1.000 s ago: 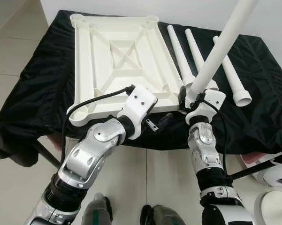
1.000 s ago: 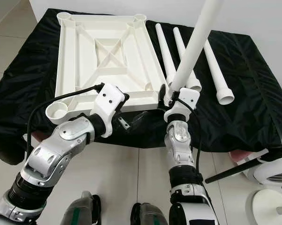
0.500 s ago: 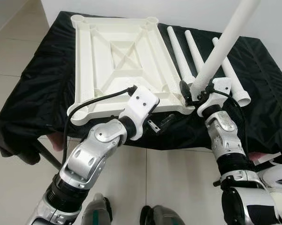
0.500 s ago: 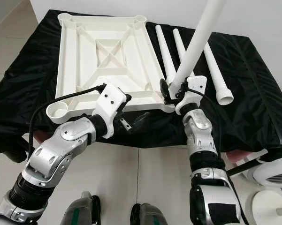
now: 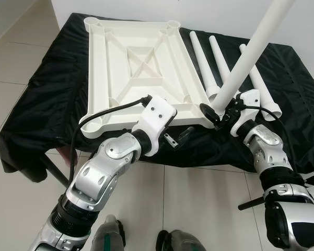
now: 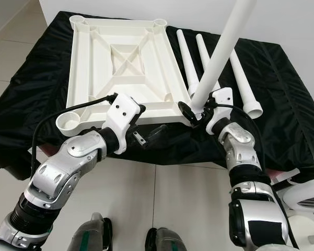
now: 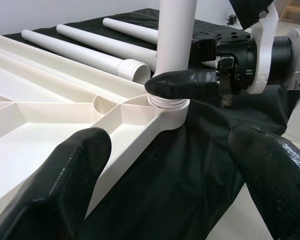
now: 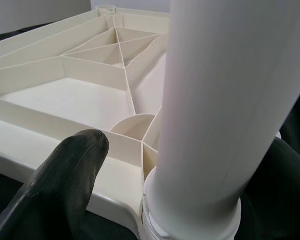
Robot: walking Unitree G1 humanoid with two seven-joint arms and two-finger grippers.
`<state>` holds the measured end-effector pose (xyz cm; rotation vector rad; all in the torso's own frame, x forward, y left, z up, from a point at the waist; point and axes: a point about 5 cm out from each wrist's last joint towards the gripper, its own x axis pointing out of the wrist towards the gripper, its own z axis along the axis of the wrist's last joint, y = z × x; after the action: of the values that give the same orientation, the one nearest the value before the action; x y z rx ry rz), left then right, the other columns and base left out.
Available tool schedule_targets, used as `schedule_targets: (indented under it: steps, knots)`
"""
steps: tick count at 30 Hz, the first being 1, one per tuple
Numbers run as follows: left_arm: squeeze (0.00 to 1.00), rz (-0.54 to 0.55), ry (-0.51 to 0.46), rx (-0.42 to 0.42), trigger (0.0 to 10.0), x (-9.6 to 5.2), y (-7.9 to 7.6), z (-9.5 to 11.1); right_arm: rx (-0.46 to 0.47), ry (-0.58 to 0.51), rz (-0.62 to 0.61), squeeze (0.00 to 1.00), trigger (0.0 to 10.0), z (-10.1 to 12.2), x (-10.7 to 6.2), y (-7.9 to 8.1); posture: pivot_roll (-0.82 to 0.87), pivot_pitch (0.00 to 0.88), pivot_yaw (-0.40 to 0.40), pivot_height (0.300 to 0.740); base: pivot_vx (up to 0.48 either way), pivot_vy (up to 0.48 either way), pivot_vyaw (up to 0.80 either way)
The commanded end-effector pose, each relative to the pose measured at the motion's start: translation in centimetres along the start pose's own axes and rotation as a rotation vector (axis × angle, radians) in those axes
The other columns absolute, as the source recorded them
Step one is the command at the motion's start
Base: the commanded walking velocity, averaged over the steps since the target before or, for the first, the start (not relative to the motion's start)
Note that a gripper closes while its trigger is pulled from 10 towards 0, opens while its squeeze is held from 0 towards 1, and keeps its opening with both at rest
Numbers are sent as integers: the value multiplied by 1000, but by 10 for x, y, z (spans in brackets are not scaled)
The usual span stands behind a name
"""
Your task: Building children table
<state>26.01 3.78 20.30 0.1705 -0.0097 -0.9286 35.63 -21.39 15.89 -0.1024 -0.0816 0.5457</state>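
Currently: one white ribbed plastic tabletop [image 5: 141, 68] lay upside down on the black cloth [image 5: 47, 89], a round socket at each of its four corners. Left gripper [image 5: 178, 137] hung just off the tabletop's near edge, fingers spread wide, holding nothing. Four smooth white tubular legs in all: one leg [image 5: 251, 55] stood tilted in the tabletop's near right socket, with the right gripper [image 5: 218, 111] open around its base. Three spare legs [image 5: 211, 65] lay side by side on the cloth just right of the tabletop, tapered, with threaded ends.
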Motion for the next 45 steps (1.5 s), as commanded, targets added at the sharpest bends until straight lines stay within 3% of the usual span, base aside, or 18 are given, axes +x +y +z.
schedule_targets:
  steps: [1,9,17,18,19,20,21,36,37,38,39,45]
  knots:
    - [0,-16,-4,3,10000,-1,-4,0,5,9,0,0,10000,-2,-3,-3,109,54,-86,740,0,0,0]
    - [0,-17,-6,4,10000,0,-3,1,6,5,-50,0,10000,0,-5,-17,107,60,-83,740,0,0,0]
    - [0,-16,-8,3,10000,0,-3,2,24,-20,-87,0,10000,2,-2,-19,107,67,-81,740,0,0,0]
    - [0,-16,-8,3,10000,0,-3,2,23,-17,-83,0,9569,1,-1,-18,108,70,-82,740,0,0,0]
    - [0,-15,-7,3,10000,0,-2,2,23,-9,-78,0,3843,0,0,-17,110,74,-82,740,0,0,0]
    - [0,-15,-7,3,10000,0,-2,2,23,-9,-78,0,3843,0,0,-17,110,74,-82,740,0,0,0]
    - [0,-12,-7,4,10000,0,-1,2,22,1,-75,0,0,-2,0,-17,112,76,-83,740,0,0,0]
    - [0,-7,-10,5,10000,-1,0,3,47,-5,-85,0,0,-7,-1,-16,109,78,-83,740,0,0,0]
    - [0,-8,-10,6,10000,-1,0,3,47,-2,-91,0,2784,-7,-1,-16,108,79,-83,740,0,0,0]
    - [0,-8,-10,6,10000,-1,0,3,47,-2,-91,0,2784,-7,-1,-16,108,79,-83,740,0,0,0]
    - [0,-8,-11,7,10000,-1,0,3,51,-1,-111,0,10000,-8,-1,-16,109,78,-84,740,0,0,0]
    - [0,-5,-11,6,10000,-1,0,3,72,-14,-156,0,10000,-12,-1,-14,110,78,-87,740,0,0,0]
